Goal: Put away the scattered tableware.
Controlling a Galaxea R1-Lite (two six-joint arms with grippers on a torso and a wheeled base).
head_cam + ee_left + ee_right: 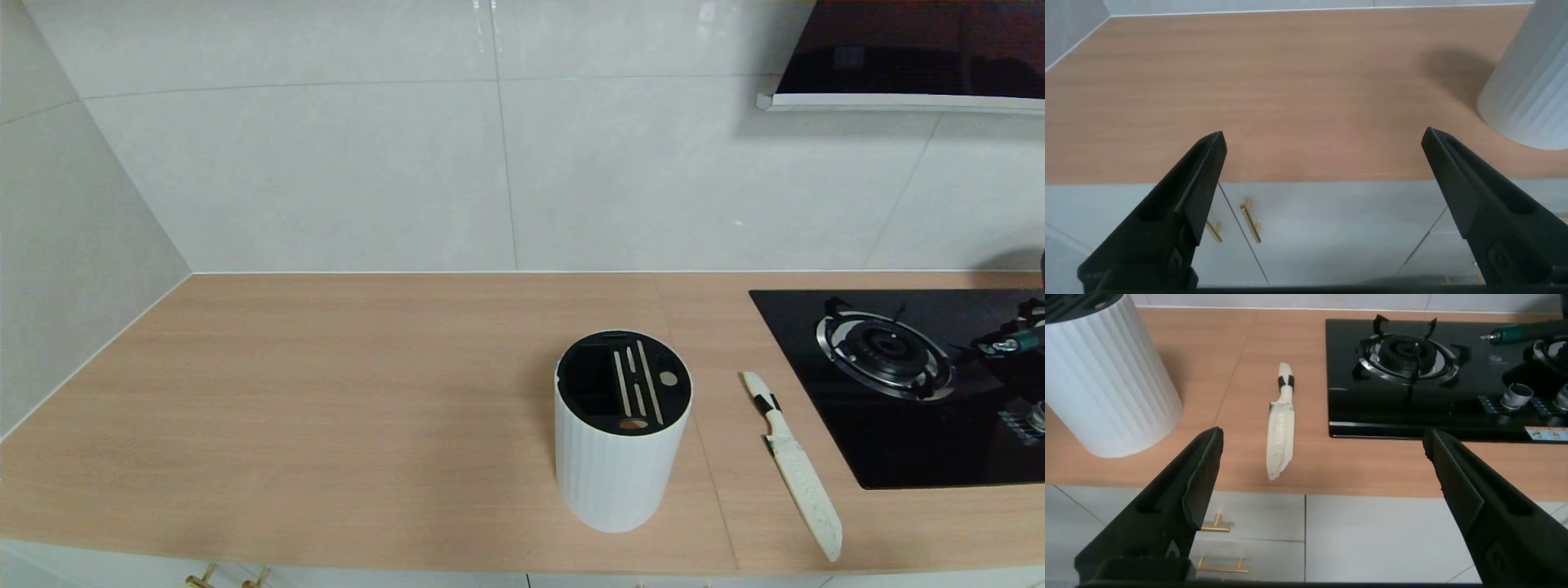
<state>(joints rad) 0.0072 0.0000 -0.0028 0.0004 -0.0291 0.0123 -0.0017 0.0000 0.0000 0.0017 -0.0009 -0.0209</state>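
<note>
You see the gas hob [816,425] cut off at the right edge; inside the knife holder [616,469] it is too dark to tell.

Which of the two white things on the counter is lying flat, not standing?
The knife. It lies flat on the wooden counter between the hob and the ribbed holder, which stands upright.

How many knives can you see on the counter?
1. The knife lies flat on the counter, between the white holder and the black stove. Another could be hidden deep inside the holder's slots.
</note>
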